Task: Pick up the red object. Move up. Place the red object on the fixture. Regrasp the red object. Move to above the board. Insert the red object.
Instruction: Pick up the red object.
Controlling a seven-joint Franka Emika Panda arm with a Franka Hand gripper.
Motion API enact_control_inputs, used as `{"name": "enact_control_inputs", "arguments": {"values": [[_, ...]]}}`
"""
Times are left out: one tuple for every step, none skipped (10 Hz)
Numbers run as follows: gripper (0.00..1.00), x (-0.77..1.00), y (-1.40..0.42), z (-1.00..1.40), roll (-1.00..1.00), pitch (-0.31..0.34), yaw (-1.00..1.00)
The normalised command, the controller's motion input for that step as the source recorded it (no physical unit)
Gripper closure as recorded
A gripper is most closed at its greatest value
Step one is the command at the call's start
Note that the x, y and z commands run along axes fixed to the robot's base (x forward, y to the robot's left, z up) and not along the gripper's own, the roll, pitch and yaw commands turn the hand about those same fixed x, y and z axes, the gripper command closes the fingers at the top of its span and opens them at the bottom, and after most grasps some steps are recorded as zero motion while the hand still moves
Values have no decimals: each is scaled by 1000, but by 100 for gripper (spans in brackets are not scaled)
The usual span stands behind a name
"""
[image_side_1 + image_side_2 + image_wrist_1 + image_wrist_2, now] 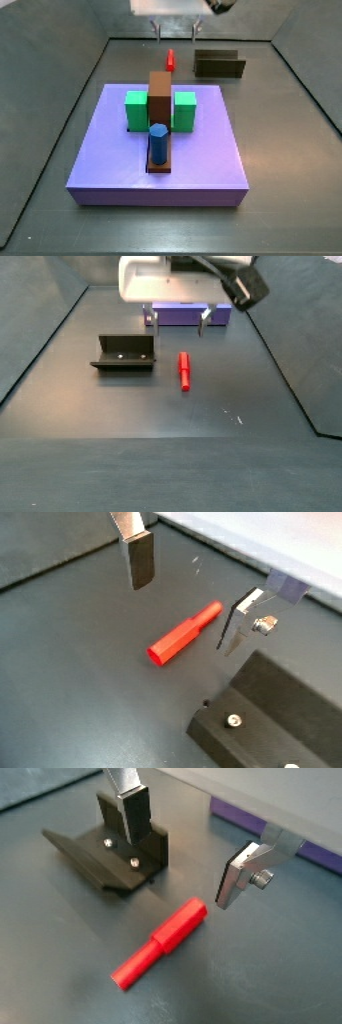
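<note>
Even, soft overhead light throughout; shadows are faint. The dark floor [160,406] carries a dull sheen. Both wrist views are slightly soft and grainy, and the claw [187,597] fingers look blurred.

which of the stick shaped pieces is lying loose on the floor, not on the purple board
The red object: it lies flat on the dark floor beside the fixture, below the open gripper. The brown bar and blue peg sit on the board.

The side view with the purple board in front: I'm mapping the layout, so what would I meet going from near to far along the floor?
Blue peg → green blocks on the board → red object → open hand hanging above the far floor. The fixture sits level with the red object.
</note>
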Motion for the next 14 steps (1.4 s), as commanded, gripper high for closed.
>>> {"name": "enact_control_inputs", "arguments": {"values": [[0,-129,0,-566,-76,-204,0],[0,-71,0,-443,-83,-160,0],[0,0,0,-169,-6,-39,0],[0,0,0,-277,-44,-83,0],[0,0,-26,-451,-89,-177,0],[0,0,-46,-457,-103,-190,0],[0,-3,0,-360,-126,-153,0],[0,-23,0,-334,-119,-129,0],[0,-49,0,-314,-100,-114,0],[0,-57,0,-231,-89,-97,0],[0,-120,0,-117,-150,-139,-60],[0,-146,0,-80,-170,-173,-114],[0,-109,0,-74,-153,-149,-114],[0,-51,0,-34,-116,-107,-54]]}}
